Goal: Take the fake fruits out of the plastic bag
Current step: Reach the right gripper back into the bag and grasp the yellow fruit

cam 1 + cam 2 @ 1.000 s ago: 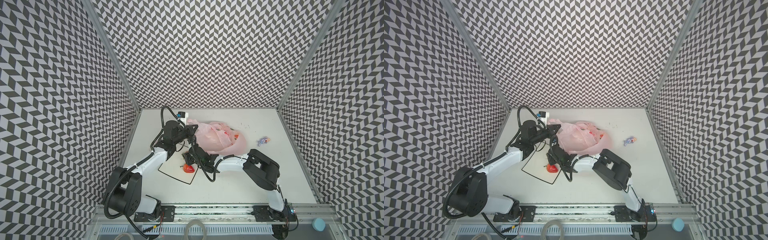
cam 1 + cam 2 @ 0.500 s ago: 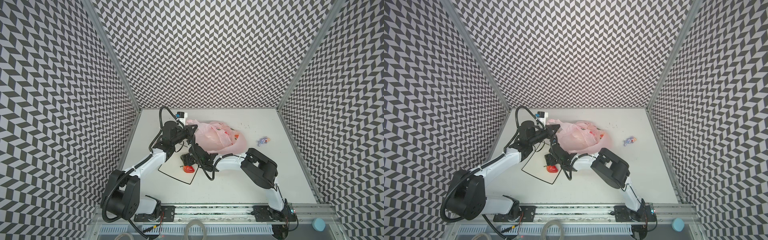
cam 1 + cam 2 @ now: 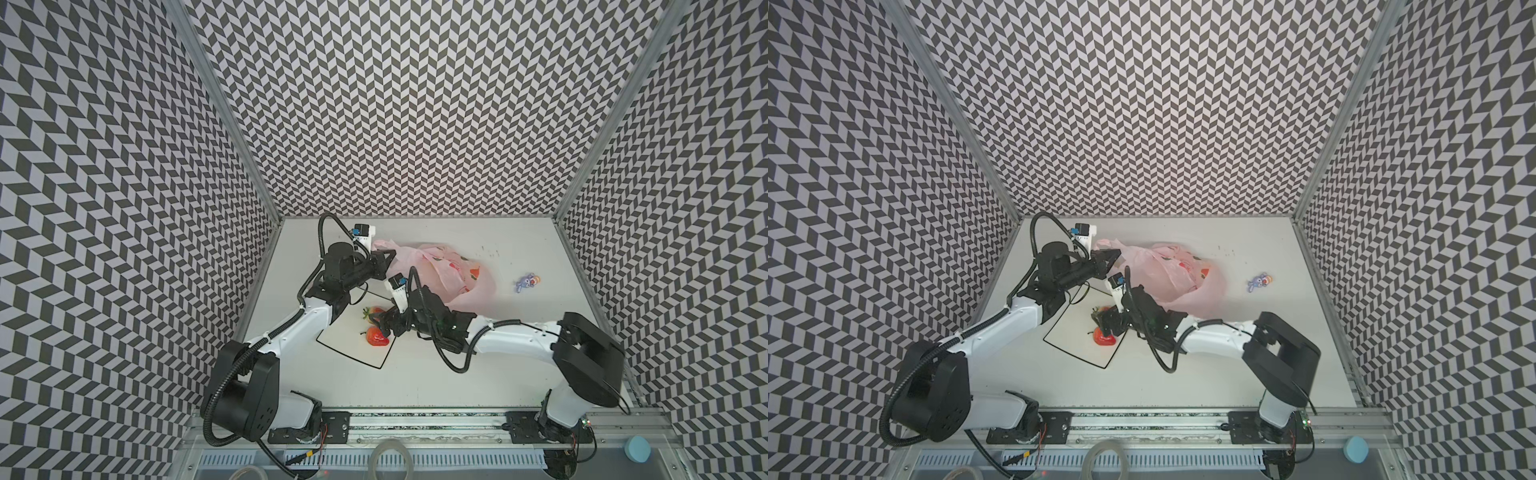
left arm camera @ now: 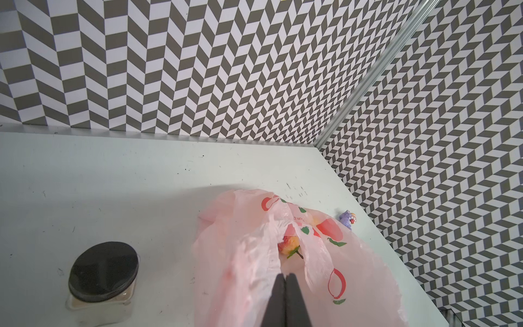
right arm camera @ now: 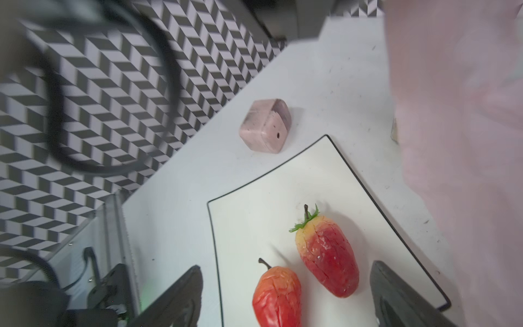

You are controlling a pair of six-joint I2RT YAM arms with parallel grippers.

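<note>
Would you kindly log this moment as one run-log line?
left gripper: shut on plastic bag | right gripper: open above plate | on plate: two strawberries | in bag: one fruit visible

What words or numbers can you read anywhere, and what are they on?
No word or number can be read for sure.
plastic bag: one tiny line of pink print beside its printed fruit pictures, too small and crinkled to read.
plate, the fake fruits on it, and the black-lidded jar: no writing shows.
</note>
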